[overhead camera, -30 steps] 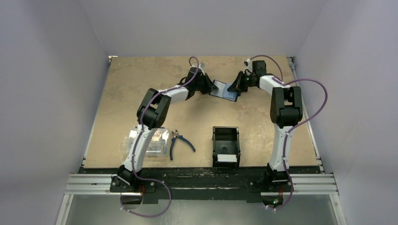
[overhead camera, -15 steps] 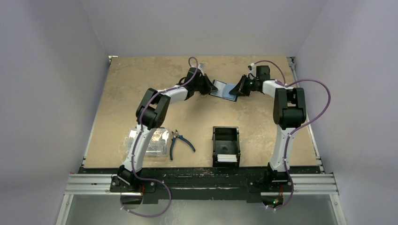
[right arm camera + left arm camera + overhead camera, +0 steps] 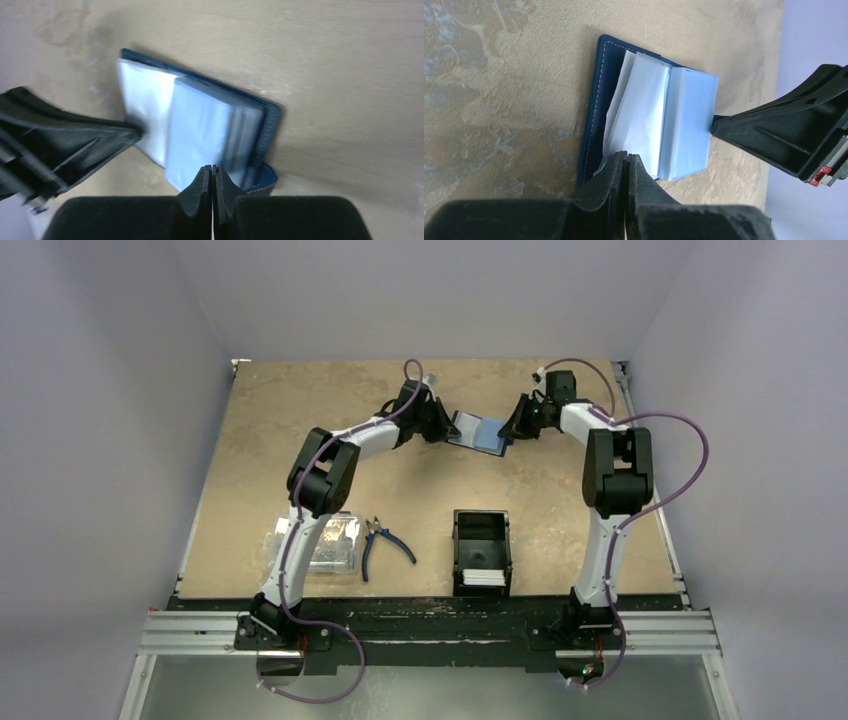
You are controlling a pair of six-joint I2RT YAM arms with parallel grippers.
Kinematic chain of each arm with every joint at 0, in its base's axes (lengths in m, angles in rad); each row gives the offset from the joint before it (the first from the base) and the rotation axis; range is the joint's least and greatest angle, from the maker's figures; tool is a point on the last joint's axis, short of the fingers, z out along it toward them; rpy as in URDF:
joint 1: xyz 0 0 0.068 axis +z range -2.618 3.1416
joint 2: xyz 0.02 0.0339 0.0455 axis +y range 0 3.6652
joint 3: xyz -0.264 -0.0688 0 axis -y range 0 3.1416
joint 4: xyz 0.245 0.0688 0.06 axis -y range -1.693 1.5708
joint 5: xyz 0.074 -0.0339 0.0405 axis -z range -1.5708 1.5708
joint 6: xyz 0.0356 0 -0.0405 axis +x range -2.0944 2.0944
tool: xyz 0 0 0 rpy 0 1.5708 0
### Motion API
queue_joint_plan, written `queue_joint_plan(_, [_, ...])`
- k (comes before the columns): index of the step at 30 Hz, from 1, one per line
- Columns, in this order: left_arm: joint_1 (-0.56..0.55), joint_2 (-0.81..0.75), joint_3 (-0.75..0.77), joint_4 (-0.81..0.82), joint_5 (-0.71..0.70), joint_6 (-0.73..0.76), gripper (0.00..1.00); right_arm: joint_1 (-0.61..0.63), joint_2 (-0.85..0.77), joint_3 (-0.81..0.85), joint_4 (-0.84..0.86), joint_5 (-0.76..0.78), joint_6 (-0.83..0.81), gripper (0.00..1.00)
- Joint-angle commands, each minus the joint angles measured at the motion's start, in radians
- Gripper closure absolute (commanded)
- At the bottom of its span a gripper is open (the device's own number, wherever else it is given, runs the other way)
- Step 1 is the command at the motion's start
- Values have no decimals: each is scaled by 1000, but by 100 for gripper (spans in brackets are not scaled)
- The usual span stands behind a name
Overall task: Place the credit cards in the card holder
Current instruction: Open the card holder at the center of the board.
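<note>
Seen from above, two robot arms reach out to the far middle of a tan counter (image 3: 280,420) and meet over one small object. That object is the card holder (image 3: 596,100), a navy wallet lying open on the counter, well away from the arms' bases. Pale, see-through sleeves (image 3: 644,110) lie spread open to both sides of its spine.

The left gripper (image 3: 626,161) comes in from the left. Its jaws are pressed together, with their tips at the near edge of the sleeves. The right gripper (image 3: 212,172) comes in from the opposite side. Its jaws are likewise together, with the tips at the edge of the sleeves on that half. The pictures do not show whether either pair pinches a thin leaf or merely rests against it. Neither gripper carries a card.

The credit cards (image 3: 485,577) show as a small white stack at the near end of a black tray (image 3: 457,550). The tray sits close to the arms' bases, well apart from the card holder. To the left of the tray lie blue-handled pliers (image 3: 376,532), and further left a clear box (image 3: 325,543).

Judging from this, the task is at an early stage. The holder is open and its sleeves are spread, which looks like preparation. The sleeves that show appear empty, though the ones beneath are hidden. Still to do, it seems: fetch each card from the tray and slide it into a sleeve.
</note>
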Motion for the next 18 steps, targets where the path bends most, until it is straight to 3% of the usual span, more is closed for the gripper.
queue_joint_plan(1, [10, 16, 113, -227, 24, 115, 99, 38, -88, 73, -149, 228, -83, 91])
queue_joint_plan(7, [10, 1, 222, -305, 65, 162, 89, 129, -231, 62, -231, 462, -111, 82])
queue_joint_plan(18, [6, -52, 213, -230, 193, 112, 72, 218, -433, -52, -222, 466, -177, 59])
